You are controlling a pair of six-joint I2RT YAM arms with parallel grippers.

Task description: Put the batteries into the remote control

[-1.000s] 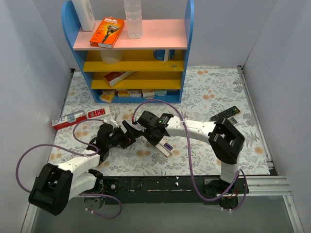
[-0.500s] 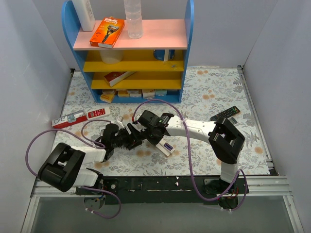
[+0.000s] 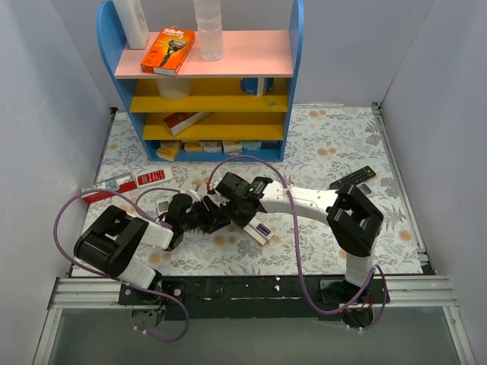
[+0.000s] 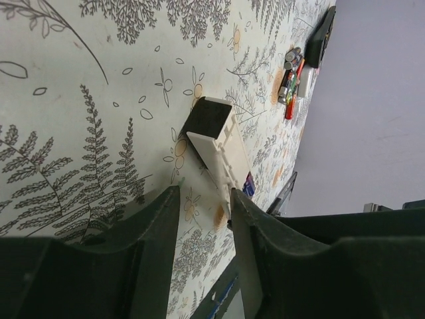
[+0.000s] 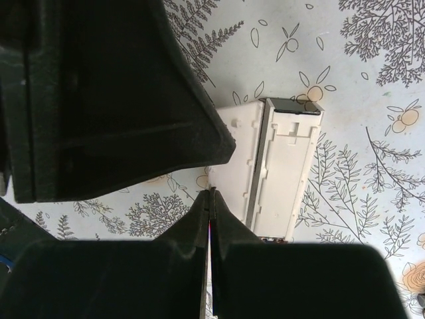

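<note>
I find the slim white plastic bar remote (image 3: 255,228) on the desk (image 3: 327,144), lower centre of the overhead view, where both arms' tips crowd over it. Its battery bay is open, with ribbed white moulding and a glossy dark patch (image 5: 295,104) at the far end. A purple cell (image 3: 264,230) sits in the nearer end.

My left claw (image 4: 203,193) is partly spread, with patterned cloth and part of the remote showing in the gap. The remote runs off beside and behind the finger (image 4: 249,246) on the right of that view. My right claw (image 5: 210,196) is pressed together to a thin seam, just left of the remote, and I cannot tell whether anything is pinched in it. A bulky matte black housing (image 5: 99,100) blocks the upper left of the right wrist view.

The loose batteries (image 4: 290,80), small red, green and dark cylinders, lie in a heap at the upper right of the left wrist view, near a wide black remote (image 4: 323,30).

Also on the floral cloth is a red-and-white carton (image 3: 114,185) at far left. A blue shelf unit (image 3: 293,84) with yellow boards stands at the top, and an orange box (image 3: 168,50) lies on its pink top board.
</note>
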